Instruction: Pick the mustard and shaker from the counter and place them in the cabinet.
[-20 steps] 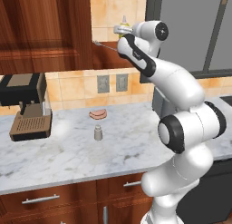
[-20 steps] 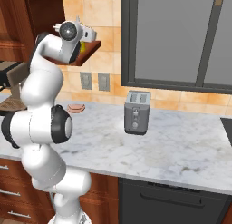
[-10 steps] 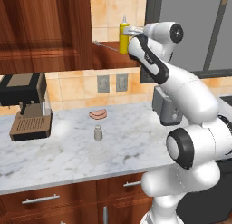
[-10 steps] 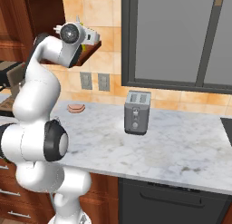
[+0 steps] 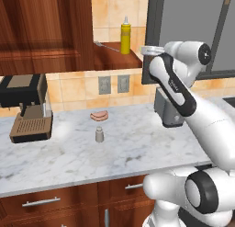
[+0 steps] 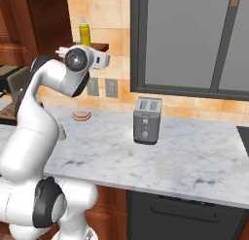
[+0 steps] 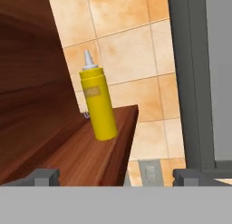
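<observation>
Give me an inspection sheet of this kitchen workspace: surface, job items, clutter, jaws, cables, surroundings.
Surface: marble counter, level, over wooden drawers.
Job's things: mustard upright on the cabinet shelf, near its right edge, free of any grip; shaker upright on the counter, not yet picked.
Clutter: pink food piece behind the shaker; coffee machine at left; toaster at right.
Grippers: gripper with jaws open, empty, in front of the shelf and apart from the mustard.
Cables: nothing seen.
Surroundings: tiled wall with two outlets; cabinet door closed; grey window frame at right.
</observation>
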